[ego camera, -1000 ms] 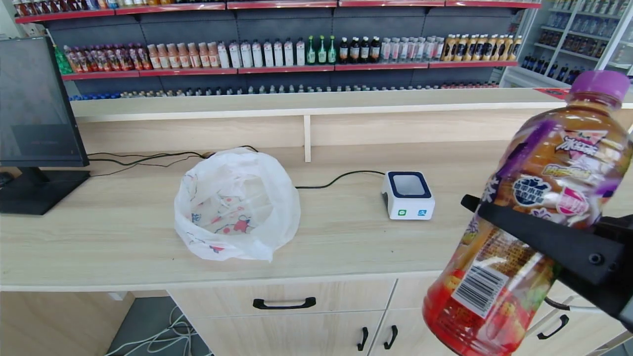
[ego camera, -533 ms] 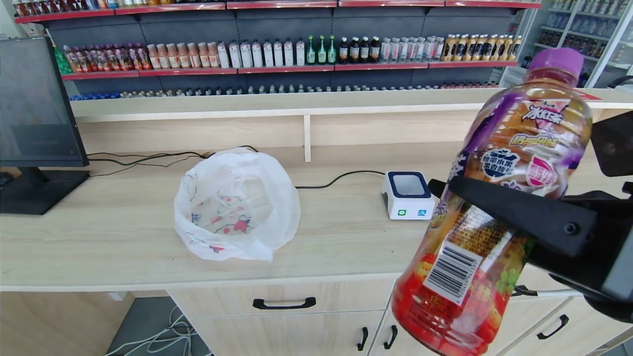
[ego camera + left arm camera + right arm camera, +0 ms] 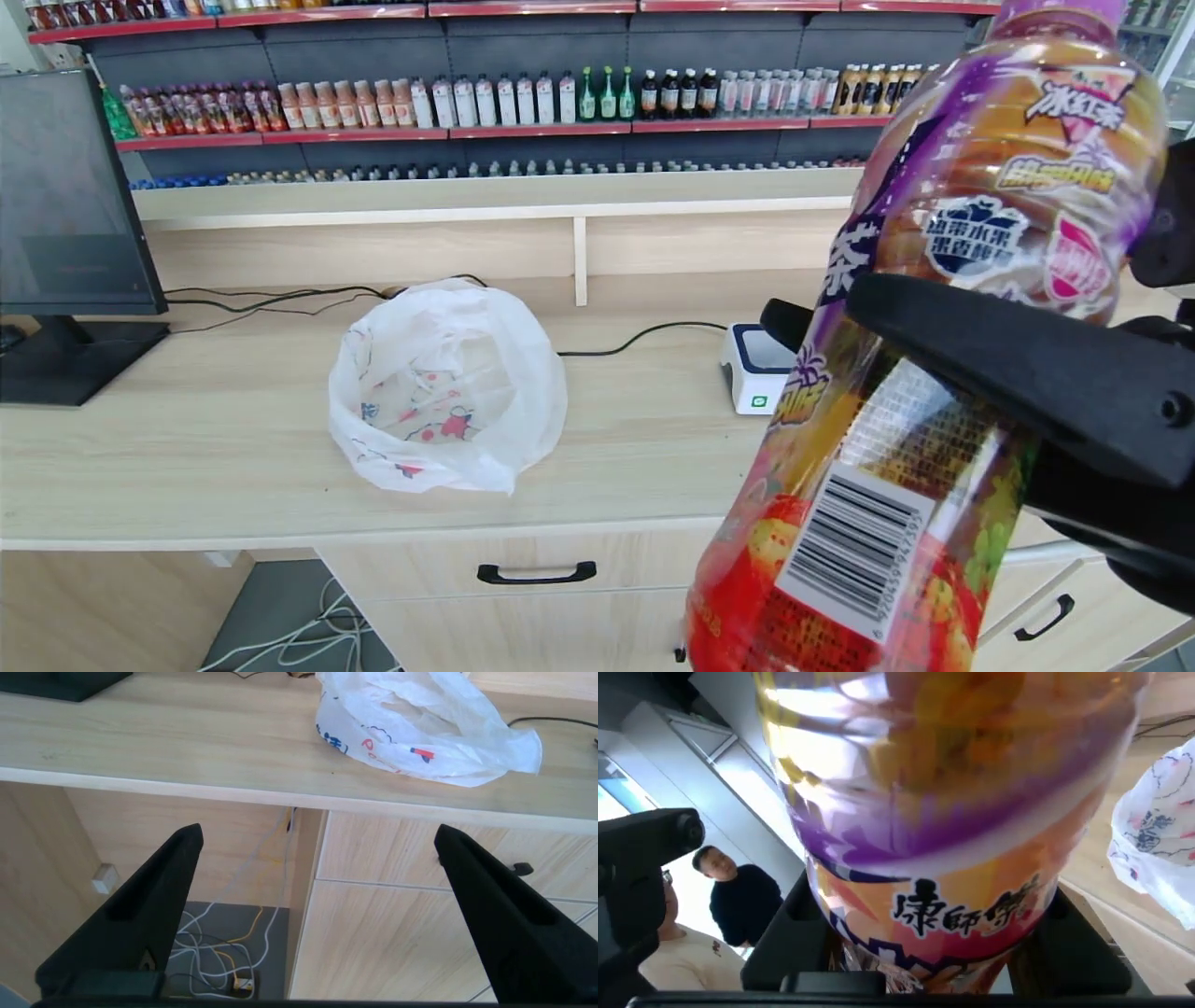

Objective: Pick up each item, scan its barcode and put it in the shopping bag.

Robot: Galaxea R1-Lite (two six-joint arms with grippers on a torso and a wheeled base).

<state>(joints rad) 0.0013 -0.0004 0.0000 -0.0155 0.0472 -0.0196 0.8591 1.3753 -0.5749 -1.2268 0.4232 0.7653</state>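
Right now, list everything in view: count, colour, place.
counter: one, light wood, across the foreground
drink bottle: one, purple-and-orange label, tilted, held up at right
shopping bag: one, white with red print, open, mid-counter
scanner: one, white, right of the bag, partly behind the bottle
monitor: one, black, counter's left end
cables: several, black, along the counter's back
shelved drinks: many, mixed colours, behind the counter
left gripper: one, black, open, facing the cabinet front
right gripper: one, black, shut on the drink bottle
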